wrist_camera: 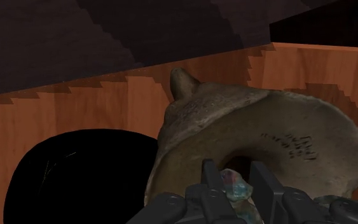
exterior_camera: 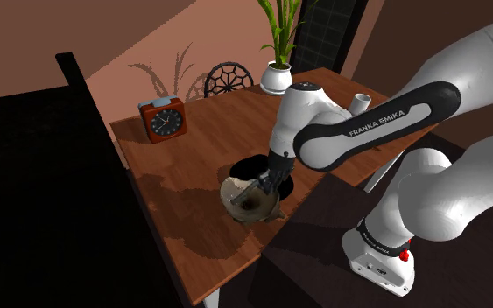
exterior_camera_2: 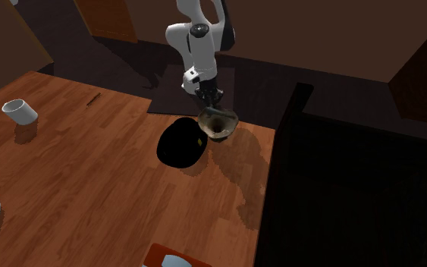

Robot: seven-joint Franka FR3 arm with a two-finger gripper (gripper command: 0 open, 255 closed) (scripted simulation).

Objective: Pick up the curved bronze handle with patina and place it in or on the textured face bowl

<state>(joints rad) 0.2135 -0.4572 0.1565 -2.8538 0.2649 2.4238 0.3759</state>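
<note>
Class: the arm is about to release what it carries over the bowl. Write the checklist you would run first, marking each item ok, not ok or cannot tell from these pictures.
1. Grasp: the patina-green handle is clasped between the fingers of the black gripper: ok.
2. Position: the gripper hangs over the opening of the rough tan bowl: ok.
3. Bowl upright on the wooden table, opening upward: ok.
4. Bowl's inside free of other things: too dark to see, cannot tell.
5. The black round object lies beside the bowl, not under the gripper: ok.
6. Handle's full shape and overhang below the fingers: cannot tell.
</note>
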